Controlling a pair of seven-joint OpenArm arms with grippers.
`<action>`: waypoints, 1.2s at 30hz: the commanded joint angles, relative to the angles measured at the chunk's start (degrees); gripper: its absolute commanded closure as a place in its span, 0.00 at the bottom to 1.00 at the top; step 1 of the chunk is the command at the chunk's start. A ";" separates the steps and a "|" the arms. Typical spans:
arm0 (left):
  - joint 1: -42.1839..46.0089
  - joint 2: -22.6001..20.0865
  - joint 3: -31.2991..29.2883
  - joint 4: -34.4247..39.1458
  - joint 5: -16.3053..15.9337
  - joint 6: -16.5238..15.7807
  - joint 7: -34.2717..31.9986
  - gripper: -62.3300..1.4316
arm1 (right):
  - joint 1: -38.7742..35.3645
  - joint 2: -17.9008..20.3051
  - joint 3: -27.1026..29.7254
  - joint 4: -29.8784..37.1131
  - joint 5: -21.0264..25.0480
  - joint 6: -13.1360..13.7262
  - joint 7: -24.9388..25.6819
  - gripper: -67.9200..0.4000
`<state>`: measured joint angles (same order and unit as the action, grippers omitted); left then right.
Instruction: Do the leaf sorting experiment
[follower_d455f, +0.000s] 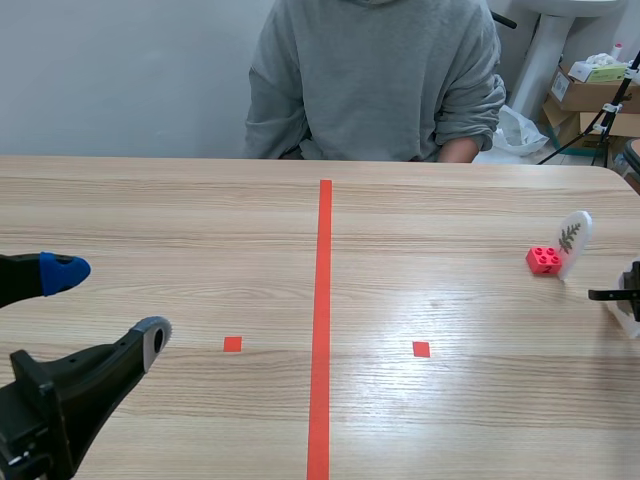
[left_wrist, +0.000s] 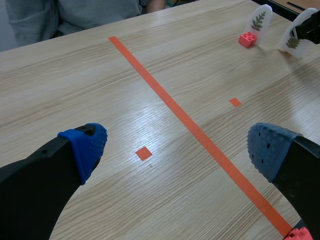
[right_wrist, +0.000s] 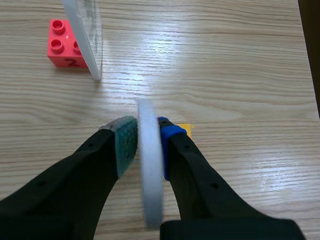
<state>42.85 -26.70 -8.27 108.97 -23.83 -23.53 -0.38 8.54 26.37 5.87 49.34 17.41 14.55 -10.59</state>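
Pale, straight-grained wood makes up the surface (follower_d455f: 200, 210), glossy enough to catch the light, with an orange-red tape line (follower_d455f: 324, 300) running down its middle. Across it sits a person (follower_d455f: 375, 80) in a soft grey sweatshirt, arms down at the far edge.

The left hand (follower_d455f: 110, 305) hangs low over its own side of the surface. Its thick black fingers are spread wide apart around nothing, their dotted blue pads bare.

Over by the right edge, the right hand (right_wrist: 148, 142) is clamped on a thin white card (right_wrist: 149, 170), seen edge-on and upright, with a grey-green pad on one face and a blue pad on the other. The left wrist view shows a leaf on its rounded face.

Just beyond stands a second card (follower_d455f: 573, 240), a rounded translucent white one bearing a dark green fern-like sprig. It rises from the back of a studded red brick (follower_d455f: 543, 260).

A small yellow piece (right_wrist: 186, 130) peeks from behind the blue pad. Two little tape squares (follower_d455f: 232, 344) flank the line.
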 joint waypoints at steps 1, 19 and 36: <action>-0.20 0.15 -0.22 1.22 -0.55 0.26 -0.15 0.03 | 0.96 1.42 -0.09 1.20 -0.37 -0.22 0.37 0.83; -0.20 0.15 -0.22 1.22 -0.55 0.26 0.22 0.03 | -0.11 2.01 0.52 2.54 1.20 0.28 -2.95 0.30; -0.35 0.15 -0.22 1.22 -0.55 0.26 0.17 0.03 | -34.77 2.80 20.41 44.76 5.35 20.90 -1.99 0.14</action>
<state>42.85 -26.68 -8.27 108.97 -23.83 -23.53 0.60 -26.13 28.03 26.48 94.50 22.24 35.88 -13.15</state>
